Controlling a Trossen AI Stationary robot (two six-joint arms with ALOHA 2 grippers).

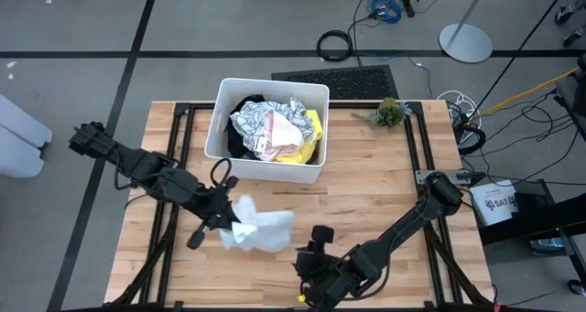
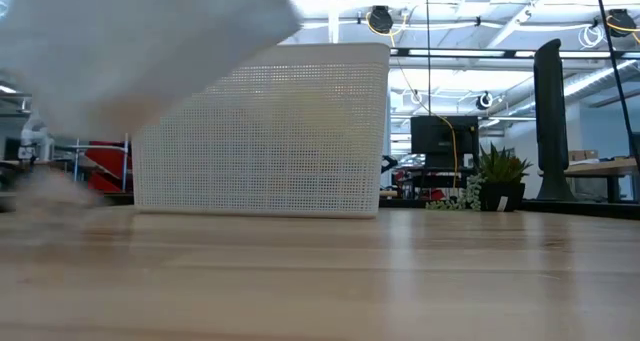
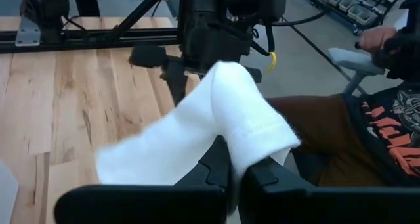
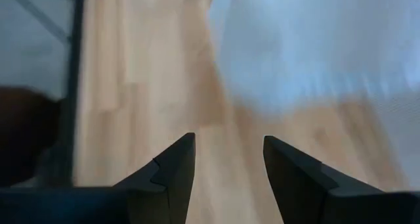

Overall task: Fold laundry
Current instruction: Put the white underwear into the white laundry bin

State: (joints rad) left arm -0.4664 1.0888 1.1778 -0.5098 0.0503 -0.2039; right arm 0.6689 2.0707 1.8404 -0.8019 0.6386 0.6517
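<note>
I'm pinching the white cloth point(image 1: 259, 230) in my left gripper point(image 1: 231, 222) in front of the tub point(image 1: 220, 120) (right gripper point(image 1: 316, 248) gaping, empty) — a thin hold, it could slip out.

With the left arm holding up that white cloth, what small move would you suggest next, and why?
Probably bring the right gripper to the white cloth's hanging edge: the left gripper pinches one end, and the right jaws stand open and empty over bare table.

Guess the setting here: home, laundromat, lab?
Most likely a robotics lab or workshop. The wooden table sits on a bare floor strewn with cables, and the low view shows monitors on workbenches under open ceiling lights. The white tub of laundry looks like a test prop.
</note>
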